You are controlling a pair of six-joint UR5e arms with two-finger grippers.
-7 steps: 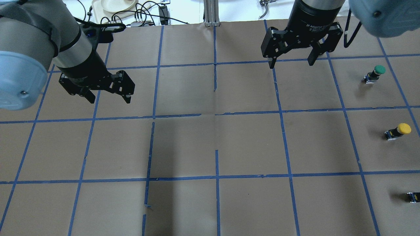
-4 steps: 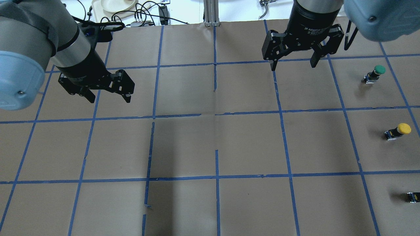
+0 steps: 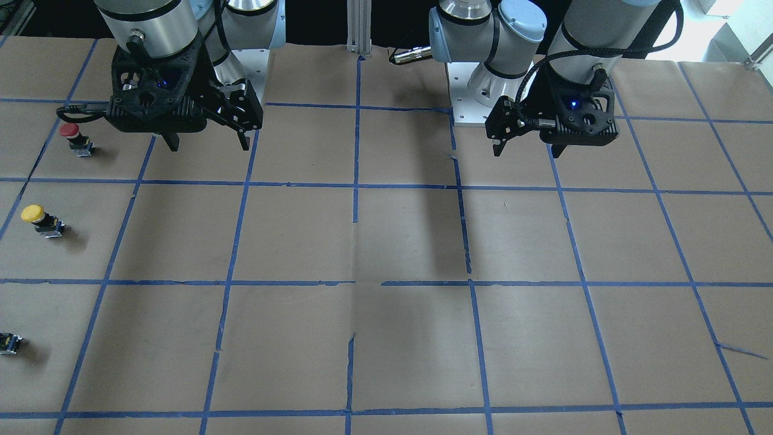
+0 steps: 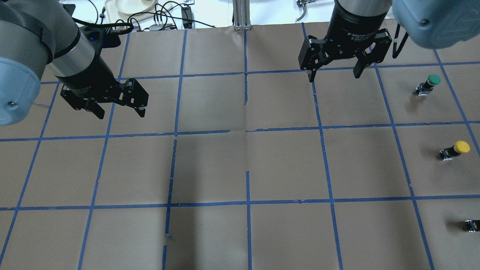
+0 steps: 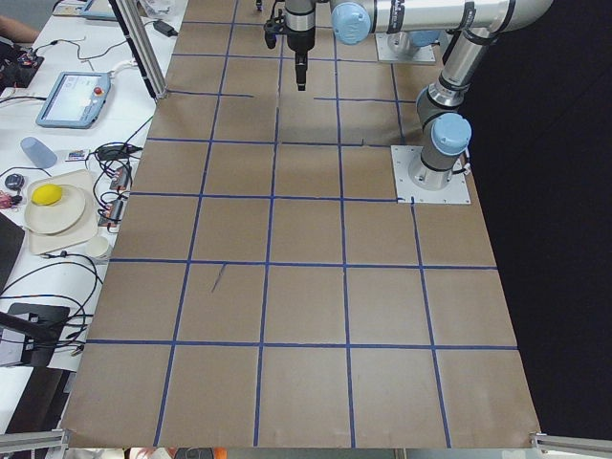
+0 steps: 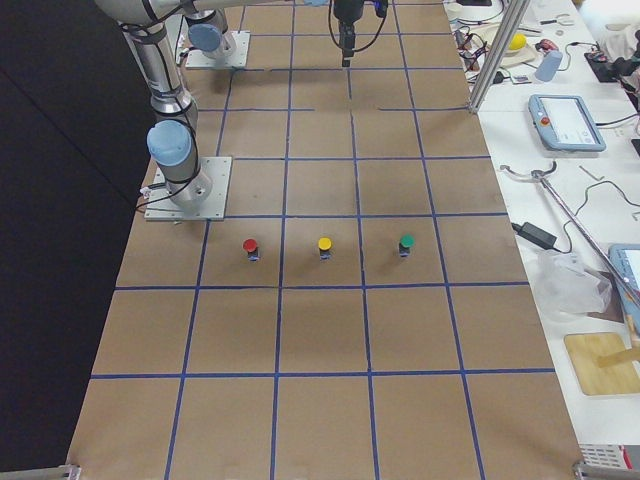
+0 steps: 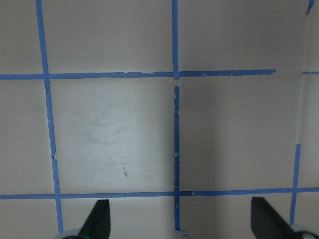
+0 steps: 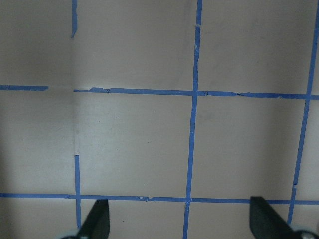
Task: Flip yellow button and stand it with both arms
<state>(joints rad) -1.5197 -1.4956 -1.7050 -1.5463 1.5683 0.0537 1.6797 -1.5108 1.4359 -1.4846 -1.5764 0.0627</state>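
The yellow button (image 4: 455,149) stands on the brown paper at the table's right side, yellow cap up on its dark body. It also shows in the front view (image 3: 39,219) and the right side view (image 6: 324,246). My right gripper (image 4: 333,76) hangs open and empty above the paper, well to the left of the button and further back; it shows in the front view (image 3: 209,145) too. My left gripper (image 4: 120,113) is open and empty over the table's left half (image 3: 527,151). Both wrist views show only taped paper between open fingertips (image 7: 99,219) (image 8: 99,216).
A green button (image 4: 429,84) stands behind the yellow one, a red button (image 3: 75,138) near the robot's side. The red button's dark body shows at the right edge. Cables and a plate (image 4: 131,5) lie beyond the far edge.
My left arm has shifted a little to the left, gripper still open. My right gripper has barely moved. The buttons have not moved.
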